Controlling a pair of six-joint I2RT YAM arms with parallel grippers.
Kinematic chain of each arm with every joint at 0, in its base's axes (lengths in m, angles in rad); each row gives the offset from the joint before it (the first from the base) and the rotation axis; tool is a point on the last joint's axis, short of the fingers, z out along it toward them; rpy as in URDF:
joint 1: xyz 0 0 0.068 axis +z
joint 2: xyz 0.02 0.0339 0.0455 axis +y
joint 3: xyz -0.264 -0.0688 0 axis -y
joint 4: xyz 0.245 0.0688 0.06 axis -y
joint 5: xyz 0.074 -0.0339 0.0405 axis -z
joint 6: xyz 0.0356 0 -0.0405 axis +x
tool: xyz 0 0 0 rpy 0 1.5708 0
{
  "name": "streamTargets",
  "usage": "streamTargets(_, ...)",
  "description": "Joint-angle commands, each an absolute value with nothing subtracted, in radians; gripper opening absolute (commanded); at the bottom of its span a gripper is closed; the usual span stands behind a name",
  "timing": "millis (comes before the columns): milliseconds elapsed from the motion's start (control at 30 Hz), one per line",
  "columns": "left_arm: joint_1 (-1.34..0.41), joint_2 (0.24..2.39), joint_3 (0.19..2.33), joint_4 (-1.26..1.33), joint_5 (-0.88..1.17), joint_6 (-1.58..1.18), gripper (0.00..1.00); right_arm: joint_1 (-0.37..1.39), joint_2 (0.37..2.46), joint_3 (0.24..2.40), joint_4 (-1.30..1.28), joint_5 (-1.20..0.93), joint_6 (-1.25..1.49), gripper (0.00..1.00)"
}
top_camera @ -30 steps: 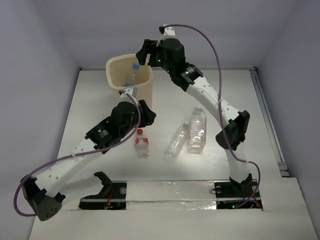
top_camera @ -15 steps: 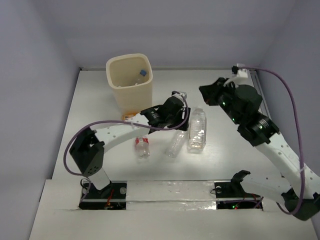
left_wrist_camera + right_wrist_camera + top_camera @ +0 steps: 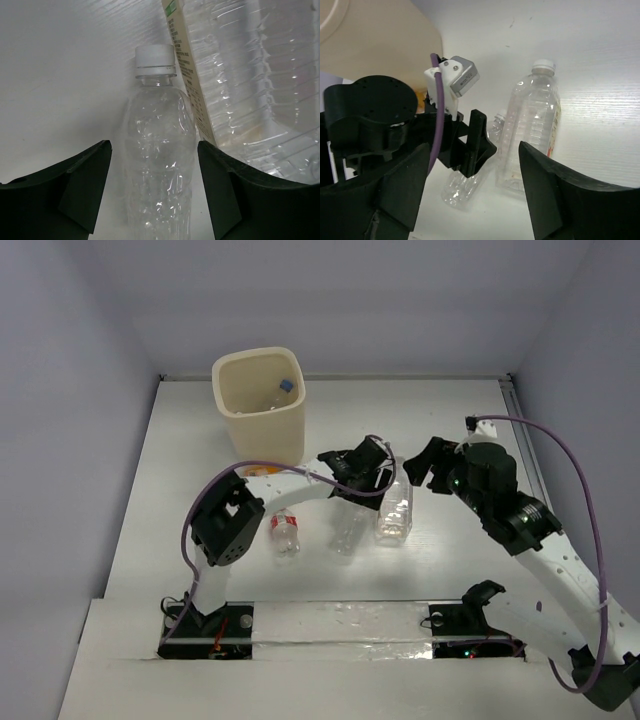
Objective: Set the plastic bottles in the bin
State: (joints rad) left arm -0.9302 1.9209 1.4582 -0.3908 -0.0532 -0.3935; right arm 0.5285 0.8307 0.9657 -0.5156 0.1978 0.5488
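Two grippers, both open: the left gripper [image 3: 155, 185] has its jaws spread either side of the slim clear bottle [image 3: 157, 145], and the right gripper [image 3: 472, 160] hangs empty beside the larger pale-labelled bottle [image 3: 532, 125]. These bottles lie side by side on the table [image 3: 190, 470], the red-capped bottle [image 3: 285, 532] near them; a blue-capped bottle [image 3: 283, 392] lies inside the cream bin [image 3: 262, 430].

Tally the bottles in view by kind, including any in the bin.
Slim clear bottle: 1
Larger clear bottle: 1
Red-capped bottle: 1
Blue-capped bottle, in the bin: 1
Orange item by the bin, mostly hidden: 1
Total: 5
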Motion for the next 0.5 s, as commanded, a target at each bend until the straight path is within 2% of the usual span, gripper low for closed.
streamTargets(0, -0.934, 1.945, 1.503, -0.431, -0.049, -0.37, 0.67, 0.512, 0.822, 0.962, -0.538, 0.175, 0.551, 0.79)
streamTargets(100, -0.934, 1.977, 1.496, -0.425, -0.038, -0.368, 0.67, 0.493, 0.85, 0.954, -0.552, 0.161, 0.551, 0.85)
streamTargets(167, -0.934, 1.985, 1.479, -0.416, -0.049, -0.368, 0.61, 0.482, 0.865, 0.95, -0.549, 0.152, 0.549, 0.87)
streamTargets(233, -0.934, 1.971, 1.462, -0.403, -0.057, -0.38, 0.43, 0.468, 0.897, 0.945, -0.543, 0.141, 0.546, 0.9)
streamTargets(300, -0.934, 1.948, 1.456, -0.397, -0.067, -0.39, 0.3, 0.44, 0.946, 0.946, -0.545, 0.127, 0.534, 0.92)
streamTargets(333, -0.934, 1.915, 1.451, -0.397, -0.071, -0.397, 0.26, 0.44, 0.963, 0.95, -0.545, 0.12, 0.529, 0.94)
streamTargets(467, -0.934, 1.8, 1.46, -0.42, -0.098, -0.411, 0.26, 0.419, 1.07, 0.979, -0.532, 0.086, 0.491, 0.98)
